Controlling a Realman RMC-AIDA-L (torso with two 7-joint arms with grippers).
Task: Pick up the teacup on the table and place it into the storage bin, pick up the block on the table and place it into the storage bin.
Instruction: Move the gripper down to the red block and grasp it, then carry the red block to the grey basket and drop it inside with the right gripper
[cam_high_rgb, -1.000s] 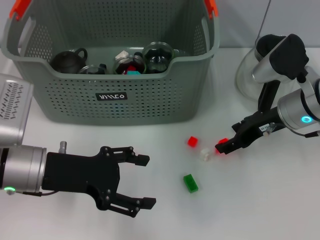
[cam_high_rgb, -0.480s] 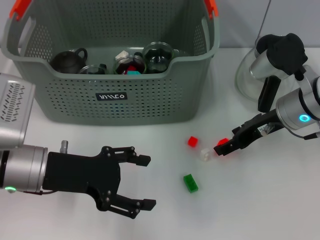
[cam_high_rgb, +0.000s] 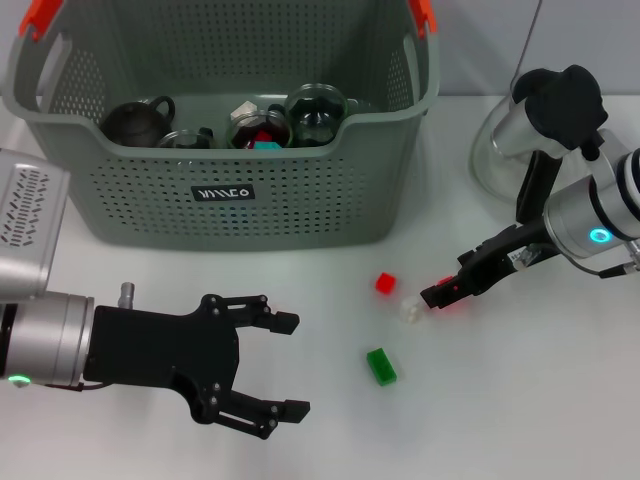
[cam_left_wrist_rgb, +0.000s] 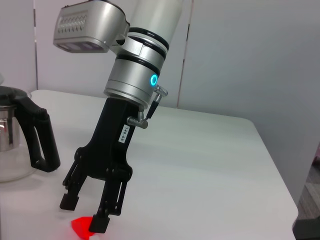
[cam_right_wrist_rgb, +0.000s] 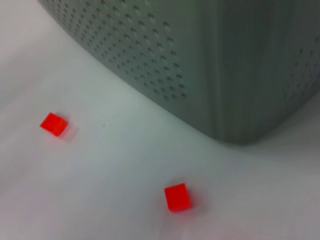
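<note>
Right claw (cam_high_rgb: 437, 297) spread, tips low on worktop (cam_high_rgb: 520, 400) astride a red block (cam_left_wrist_rgb: 81, 226). Left claw (cam_high_rgb: 285, 365) released, idle. Storage bin (cam_high_rgb: 225, 195) behind (black label, white lettering unreadable), holding teacups (cam_high_rgb: 318, 112).

Open table (cam_high_rgb: 520, 400) between basket (cam_high_rgb: 220, 130) front and blocks; passage narrowed by left gripper (cam_high_rgb: 285, 365), green block (cam_high_rgb: 380, 365), white block (cam_high_rgb: 408, 309), kettle (cam_high_rgb: 510, 150) at right

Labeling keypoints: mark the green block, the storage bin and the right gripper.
green block (cam_high_rgb: 381, 365), head view, its top face.
storage bin (cam_high_rgb: 225, 192), head view, the black label on its front wall.
right gripper (cam_left_wrist_rgb: 84, 214), left wrist view, midway between its open fingertips, above a red block (cam_left_wrist_rgb: 80, 227).
</note>
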